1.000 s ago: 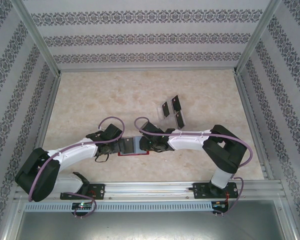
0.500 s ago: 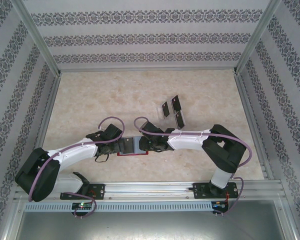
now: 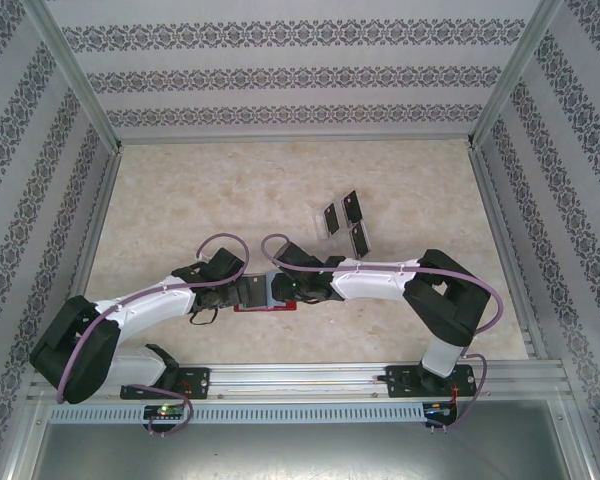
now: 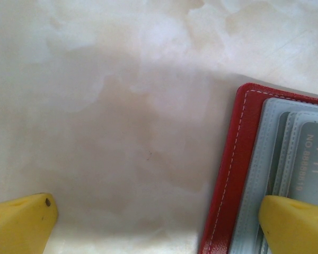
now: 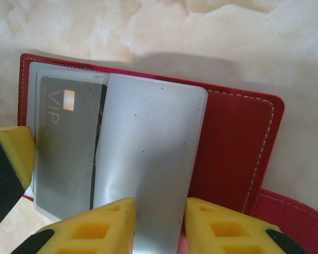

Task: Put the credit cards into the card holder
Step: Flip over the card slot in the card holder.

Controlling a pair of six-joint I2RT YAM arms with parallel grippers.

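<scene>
White/blk arms (image 3: 375,283) — purple cables (image 3: 223,237), yellow gripper pads (image 5: 95,227)

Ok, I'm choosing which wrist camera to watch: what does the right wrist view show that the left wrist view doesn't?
Right wrist: the right gripper part open around a lifted clear pocket leaf, plus the snap tab. Left wrist: the left gripper open, one finger above the pockets, the other above the table. Both: the open card holder with a VIP card in a pocket.

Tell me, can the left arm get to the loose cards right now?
Probably not easily. The left claw is open, but the right claw, part open at the card holder's clear sleeve, sits between it and the cards.
</scene>
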